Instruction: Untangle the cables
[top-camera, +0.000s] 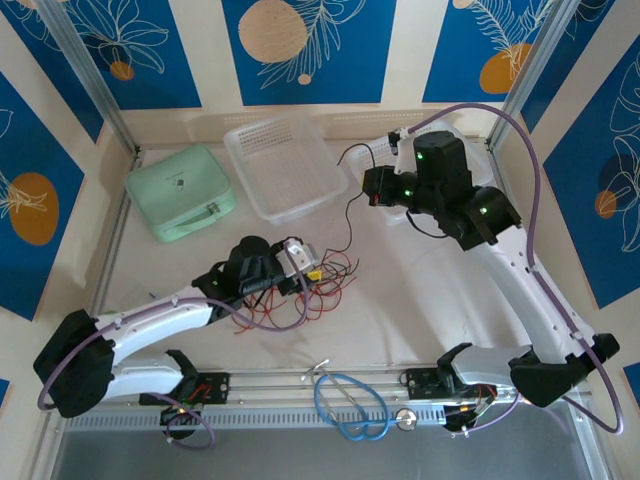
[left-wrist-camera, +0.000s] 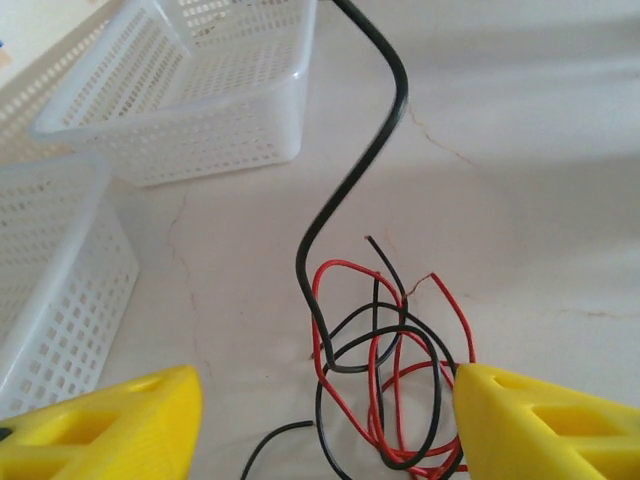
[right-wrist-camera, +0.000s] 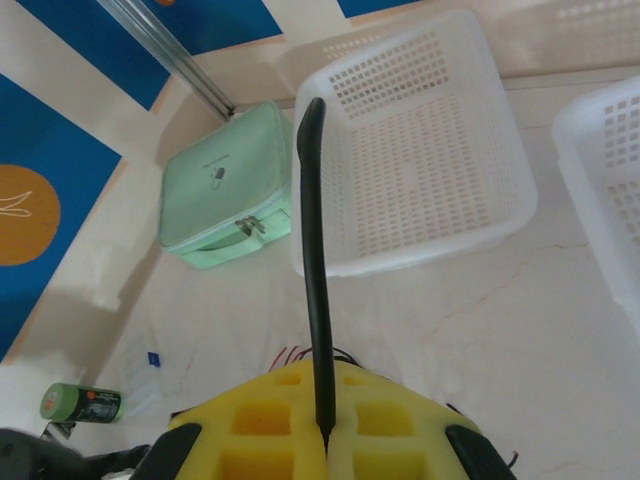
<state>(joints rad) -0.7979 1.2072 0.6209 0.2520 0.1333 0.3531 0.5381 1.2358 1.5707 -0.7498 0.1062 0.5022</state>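
Two grippers share one pale worktop (top-camera: 450, 300). On the left gripper (left-wrist-camera: 330, 420), the yellow fingers (left-wrist-camera: 110, 425) stand wide apart, straddling one tangle of red and black cables (left-wrist-camera: 385, 390) left of centre. The right gripper (right-wrist-camera: 325, 430) has its fingers (right-wrist-camera: 270, 430) pinched on one black cable (right-wrist-camera: 312, 250) that runs back to the tangle. Beyond lie two white baskets (left-wrist-camera: 200, 150) and one green case (top-camera: 180, 190). One blue cable loop (top-camera: 350, 405) sits at the near edge. Bare worktop lies to the right. Blue leaf-print panels (top-camera: 310, 40) surround the space.
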